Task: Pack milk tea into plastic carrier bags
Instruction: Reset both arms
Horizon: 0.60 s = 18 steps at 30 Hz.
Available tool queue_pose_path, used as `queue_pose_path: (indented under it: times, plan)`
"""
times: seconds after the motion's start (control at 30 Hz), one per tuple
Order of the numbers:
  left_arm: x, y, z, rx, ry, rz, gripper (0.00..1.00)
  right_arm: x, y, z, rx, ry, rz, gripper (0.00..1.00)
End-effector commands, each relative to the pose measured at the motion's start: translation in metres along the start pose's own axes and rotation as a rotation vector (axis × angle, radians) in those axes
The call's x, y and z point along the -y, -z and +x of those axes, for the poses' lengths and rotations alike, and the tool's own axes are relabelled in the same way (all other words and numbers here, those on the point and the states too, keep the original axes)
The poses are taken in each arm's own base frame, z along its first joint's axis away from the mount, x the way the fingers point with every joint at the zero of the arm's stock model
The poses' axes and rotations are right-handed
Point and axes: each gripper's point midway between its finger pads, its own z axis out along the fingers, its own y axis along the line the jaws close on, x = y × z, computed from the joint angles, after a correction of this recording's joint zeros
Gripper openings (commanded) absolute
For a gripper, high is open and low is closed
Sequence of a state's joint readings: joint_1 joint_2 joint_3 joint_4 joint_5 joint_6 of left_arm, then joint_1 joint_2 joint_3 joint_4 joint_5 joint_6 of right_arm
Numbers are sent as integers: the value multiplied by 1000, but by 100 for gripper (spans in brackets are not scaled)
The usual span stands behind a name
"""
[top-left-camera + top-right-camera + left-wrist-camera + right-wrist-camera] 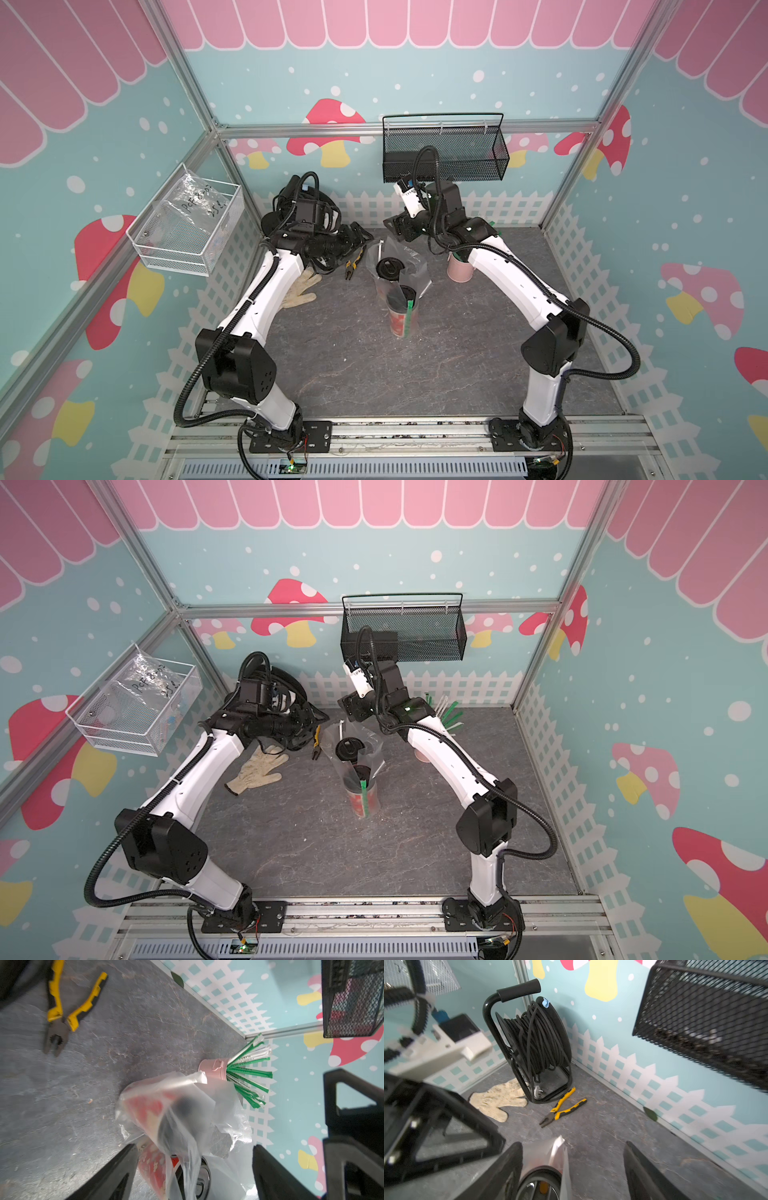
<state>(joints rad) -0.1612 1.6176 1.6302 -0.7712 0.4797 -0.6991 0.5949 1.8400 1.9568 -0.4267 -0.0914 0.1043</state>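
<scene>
A broad stretch of the grey, stone-patterned bench (353,374) lies open between the near rail and the cups. The two arms bow out to its left and right.

Near the middle stands the mostly red paper cup with a black plastic lid (400,320). It is upright, and a green wrapped straw (410,309) lies along its right side. Just beyond it stands the white-and-red paper cup with a black lid (390,268). The thin, crinkly, clear plastic carrier bag (417,272) surrounds both cups. Its mouth stands loose above the lids, with flaps rising on the far and right sides. In the left wrist view the film looks milky and creased over the printed cup walls.

The left hand (194,1147) hovers at the far left edge of the bag. Its jaws are spread wide, with film between them, and they grip nothing. The right hand (572,1144) hovers at the far right of the bag's mouth, equally wide and holding nothing.

Yellow-and-black pliers (352,262) lie just left of the bag. A cream knitted glove (301,291) lies farther left. A pink metal pot (459,270) of green-and-white wrapped straws (249,1072) stands close on the right, under the right forearm. A black cable reel (533,1043) fills the far left corner.

A white wire basket (187,241) on the left wall holds a clear bag with black handwriting (197,203). A black mesh basket (453,158) juts from the far wall above the right hand.
</scene>
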Motion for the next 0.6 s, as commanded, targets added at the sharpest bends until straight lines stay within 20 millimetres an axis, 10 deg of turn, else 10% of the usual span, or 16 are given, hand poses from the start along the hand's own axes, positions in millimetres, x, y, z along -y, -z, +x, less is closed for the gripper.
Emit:
queue_pose_path:
  times: [0.0, 0.13, 0.27, 0.37, 0.57]
  plan:
    - [-18, 57, -29, 192, -42, -152, 92, 41, 61, -24, 105, -17, 216, 86]
    - [-79, 119, -52, 476, -36, -470, 95, 108, 144, 16, 203, -138, 448, 91]
    - [-141, 156, -48, 729, -122, -795, 99, 169, 214, 106, 179, -205, 812, 94]
    - [-171, 139, -31, 763, -263, -893, 99, 186, 243, 176, 131, -206, 1033, 96]
    - [-233, 87, 0, 720, -404, -953, 99, 185, 237, 292, 77, -119, 1129, 96]
